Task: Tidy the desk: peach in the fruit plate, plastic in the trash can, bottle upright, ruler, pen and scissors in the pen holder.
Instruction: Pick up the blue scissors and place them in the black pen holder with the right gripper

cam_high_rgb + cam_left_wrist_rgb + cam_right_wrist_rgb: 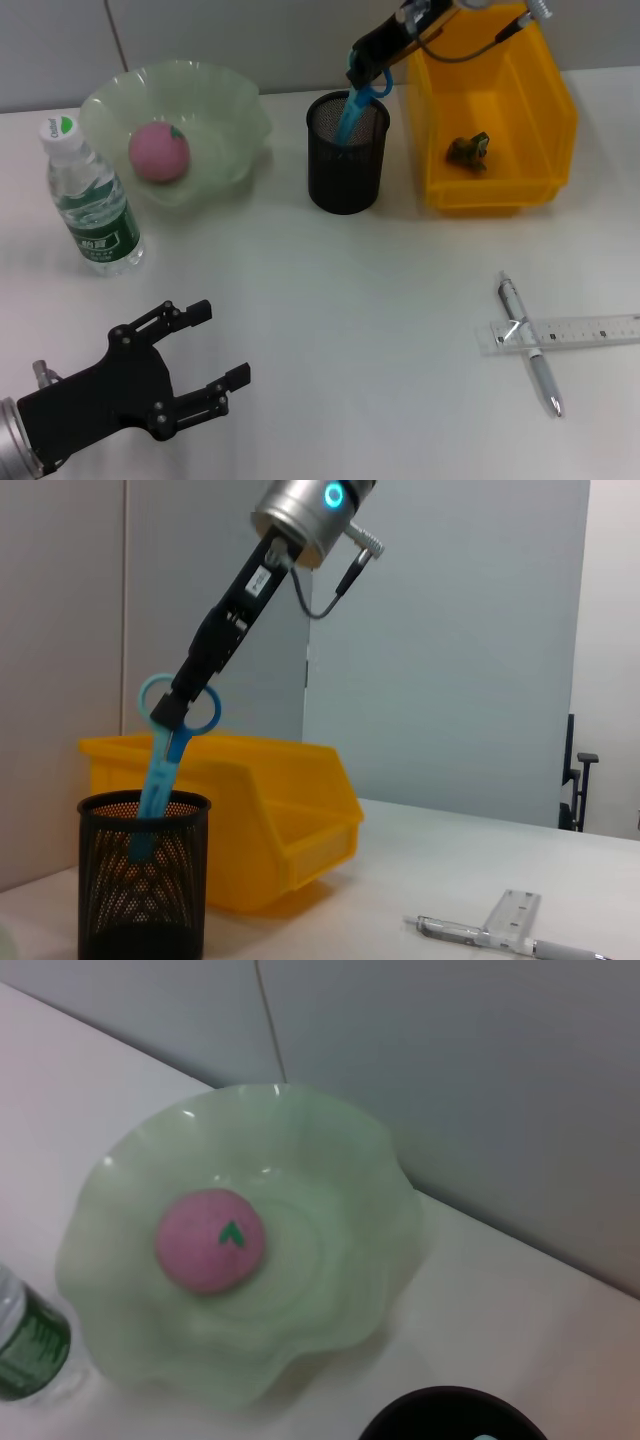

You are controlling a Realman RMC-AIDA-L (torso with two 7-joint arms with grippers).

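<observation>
The white counter [330, 300] carries everything. At the far right stands the yellow bin [497, 110], serving as trash can, with a small crumpled piece of plastic [469, 149] lying on its floor. At the far left sits the pale green fruit plate [180, 125], a wavy-rimmed bowl, and the pink peach [158, 152] rests inside it. Between plate and bin, just left of the bin, the black mesh pen holder [346, 152] is seen.

The left gripper [205, 380] lies low at the near left, well apart from every object; its fingers are spread wide and nothing is held. The right gripper [372, 66] reaches down from the far side over the pen holder and is closed on the blue handles of the scissors [356, 104], whose blade end is already inside the holder while the handle loops stand tilted above the rim.

The water bottle [92, 200] stands upright, left of the plate and nearer, white cap on top. At the near right the clear ruler [565, 332] lies flat, with the pen [529, 344] laid across its left end, touching it.
</observation>
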